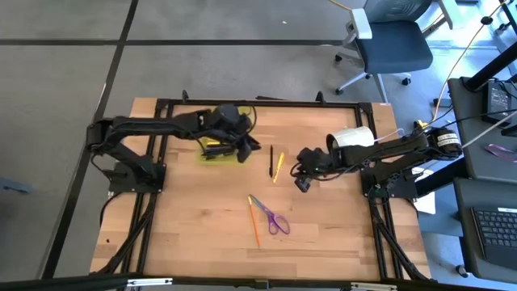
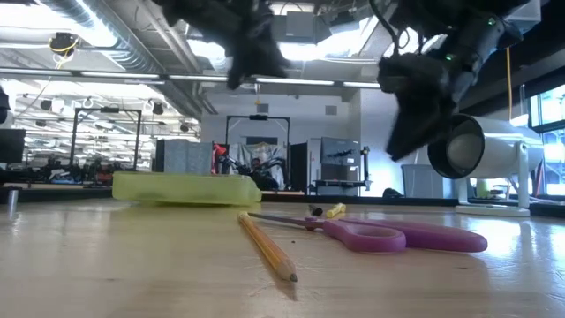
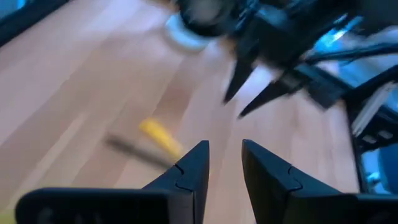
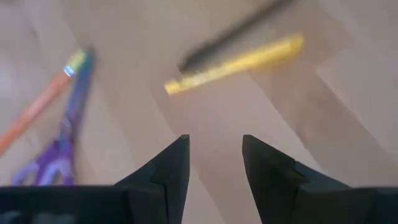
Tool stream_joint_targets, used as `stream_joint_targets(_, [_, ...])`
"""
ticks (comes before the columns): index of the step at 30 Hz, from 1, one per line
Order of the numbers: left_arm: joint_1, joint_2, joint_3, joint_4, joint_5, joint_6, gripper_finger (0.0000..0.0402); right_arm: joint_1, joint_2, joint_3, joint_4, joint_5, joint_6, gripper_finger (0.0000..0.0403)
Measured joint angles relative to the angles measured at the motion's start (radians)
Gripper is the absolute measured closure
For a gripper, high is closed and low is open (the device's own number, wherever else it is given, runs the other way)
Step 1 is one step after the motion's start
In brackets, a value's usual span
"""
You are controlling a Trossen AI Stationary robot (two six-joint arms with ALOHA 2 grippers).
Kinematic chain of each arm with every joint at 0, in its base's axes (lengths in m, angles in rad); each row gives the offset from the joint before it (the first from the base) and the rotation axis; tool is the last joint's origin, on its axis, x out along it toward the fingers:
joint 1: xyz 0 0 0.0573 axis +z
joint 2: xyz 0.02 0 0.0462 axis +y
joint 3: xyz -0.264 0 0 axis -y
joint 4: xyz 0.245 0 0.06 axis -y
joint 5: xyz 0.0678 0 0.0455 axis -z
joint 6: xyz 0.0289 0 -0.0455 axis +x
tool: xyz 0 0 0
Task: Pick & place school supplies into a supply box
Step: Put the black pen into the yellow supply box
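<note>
High view shows my left gripper [image 1: 246, 147] hanging at the right edge of the supply box [image 1: 216, 153], jaws parted a little and empty. My right gripper [image 1: 302, 183] hovers just right of the yellow pen [image 1: 277, 166] and black pen [image 1: 271, 161], jaws partly open with nothing between them. The scissors [image 1: 273, 217] and the orange pencil [image 1: 254, 226] lie nearer the front of the counter [image 1: 323, 234], touching each other.

I judge the step in hand is fetching the yellow pen with the right arm. To do it well, I would line the jaws across the pen's shaft, come straight down at its middle, and keep clear of the black pen just beside it.

The box lies open at the back left; something yellow and something dark show inside, though I cannot tell exactly what.
</note>
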Motion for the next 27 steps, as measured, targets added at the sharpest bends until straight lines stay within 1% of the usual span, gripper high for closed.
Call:
stream_joint_targets(3, [-0.027,0.033,0.000,0.090,0.002,0.029,0.0318,0.023,-0.010,0.000,-0.076,-0.013,0.026,0.0251])
stream_joint_targets(6, [-0.042,0.063,0.000,0.120,-0.004,0.010,0.0315,0.063,-0.039,0.000,-0.105,-0.011,0.028,0.0251])
stream_joint_targets(11, [-0.058,0.110,0.000,0.109,-0.005,-0.048,0.0285,0.148,-0.109,0.000,-0.119,0.094,0.047,0.0251])
stream_joint_targets(14, [-0.081,0.154,0.000,0.147,-0.008,-0.084,0.0259,0.187,-0.149,0.000,-0.142,0.162,0.058,0.0251])
stream_joint_targets(16, [-0.103,0.189,0.000,0.206,-0.008,-0.097,0.0240,0.202,-0.168,0.000,-0.149,0.193,0.071,0.0251])
stream_joint_targets(19, [-0.133,0.245,0.000,0.321,-0.006,-0.102,0.0213,0.214,-0.185,0.000,-0.167,0.195,0.072,0.0251])
stream_joint_targets(21, [-0.151,0.280,0.000,0.401,-0.002,-0.133,0.0199,0.224,-0.191,0.000,-0.189,0.195,0.072,0.0251])
stream_joint_targets(25, [-0.180,0.316,0.000,0.557,-0.001,-0.200,0.0185,0.242,-0.191,0.000,-0.228,0.196,0.072,0.0251])
stream_joint_targets(27, [-0.188,0.318,-0.001,0.609,0.000,-0.193,0.0183,0.251,-0.191,0.000,-0.233,0.195,0.072,0.0251])
